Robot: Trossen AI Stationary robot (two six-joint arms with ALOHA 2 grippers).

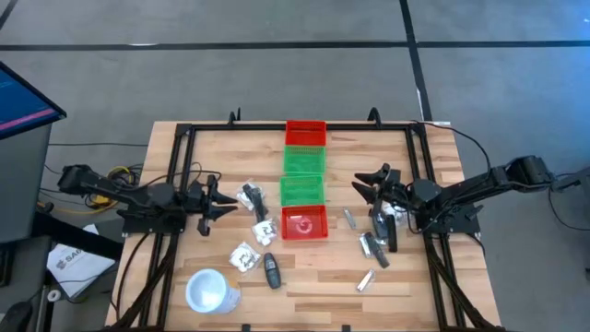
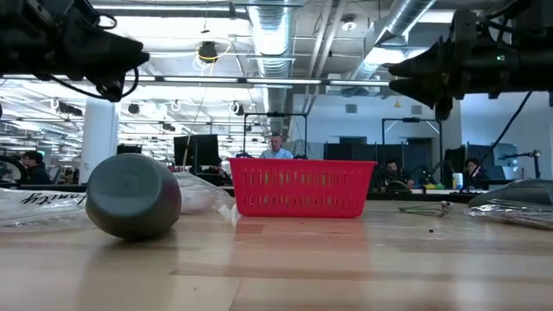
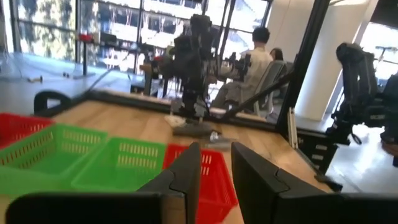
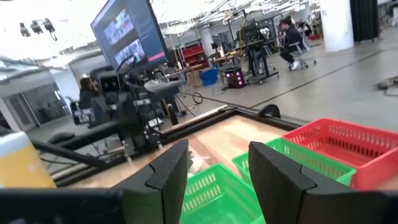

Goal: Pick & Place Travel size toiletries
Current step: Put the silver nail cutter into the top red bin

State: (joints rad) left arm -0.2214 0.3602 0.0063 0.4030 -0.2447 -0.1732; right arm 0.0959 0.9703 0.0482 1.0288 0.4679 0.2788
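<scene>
The left gripper [image 1: 221, 204] is hovering with fingers spread, clear packets [image 1: 251, 195] lying just beside it on the table [image 1: 415, 277]. The right gripper [image 1: 364, 184] is also hanging spread, with black pieces [image 1: 373, 247] and silver tubes [image 1: 350, 219] resting nearby.

Bins [image 1: 304, 184] mid-table, packets [image 1: 253, 198] left, tubes [image 1: 367, 279] right, cup [image 1: 208, 290] front-left.

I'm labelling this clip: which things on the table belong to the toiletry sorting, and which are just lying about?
Job:
clear packets
black oblong pieces
silver tubes
red bin
green bin
left gripper
right gripper

Lying about:
white cup
</scene>
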